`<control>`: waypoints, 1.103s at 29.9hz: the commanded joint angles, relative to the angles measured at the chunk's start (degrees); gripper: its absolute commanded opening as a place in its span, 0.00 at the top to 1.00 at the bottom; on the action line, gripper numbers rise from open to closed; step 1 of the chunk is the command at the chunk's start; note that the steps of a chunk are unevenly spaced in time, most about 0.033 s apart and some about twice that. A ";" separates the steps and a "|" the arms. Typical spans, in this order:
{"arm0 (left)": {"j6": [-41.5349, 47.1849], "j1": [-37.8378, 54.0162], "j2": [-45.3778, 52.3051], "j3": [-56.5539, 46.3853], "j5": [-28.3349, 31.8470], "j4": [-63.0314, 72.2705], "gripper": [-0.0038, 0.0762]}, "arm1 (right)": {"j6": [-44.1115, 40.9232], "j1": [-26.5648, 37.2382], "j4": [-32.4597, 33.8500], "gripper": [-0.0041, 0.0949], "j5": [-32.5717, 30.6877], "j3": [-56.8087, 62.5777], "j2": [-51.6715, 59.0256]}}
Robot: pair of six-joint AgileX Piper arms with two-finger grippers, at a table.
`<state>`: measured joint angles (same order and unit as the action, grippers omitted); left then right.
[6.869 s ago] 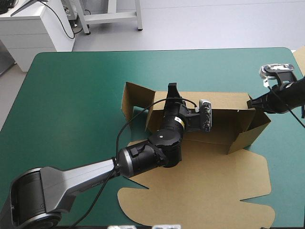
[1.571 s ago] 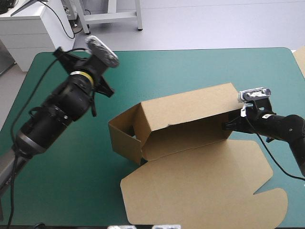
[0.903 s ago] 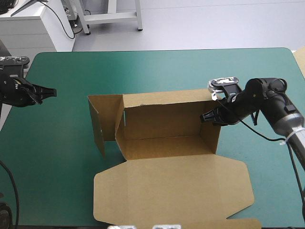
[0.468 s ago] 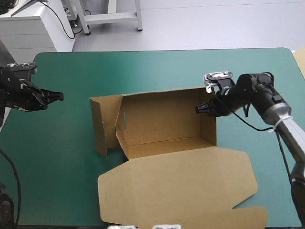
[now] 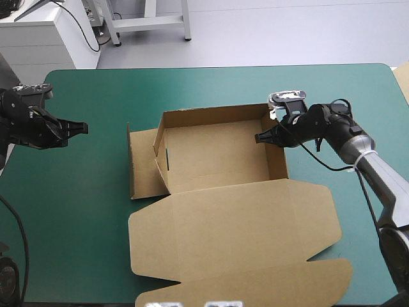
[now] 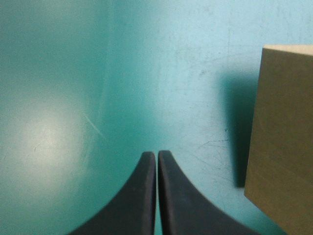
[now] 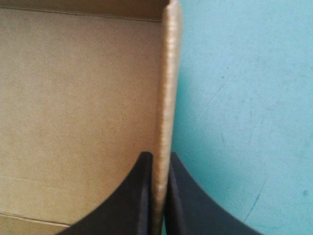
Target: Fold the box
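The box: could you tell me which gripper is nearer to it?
Right. The right gripper is shut on the box at its right wall; the left gripper is shut over the teal-green cover, off the box's left side.

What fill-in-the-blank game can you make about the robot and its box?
1. The right gripper is shut on the box's right ____.
2. The left gripper is shut and holds ____.
3. The lid lies ____ on the teal-green cover.

Missing words: wall; nothing; flat.
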<state>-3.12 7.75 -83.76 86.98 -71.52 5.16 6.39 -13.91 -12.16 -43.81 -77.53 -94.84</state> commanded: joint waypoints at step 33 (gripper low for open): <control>-4.30 -0.02 -0.05 1.23 -1.70 1.10 0.96 | 1.40 0.32 4.29 0.49 -15.71 -14.66 -6.63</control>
<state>-7.24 7.75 -85.31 86.98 -71.52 5.50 7.23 -13.86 -6.30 -59.96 -90.35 -101.57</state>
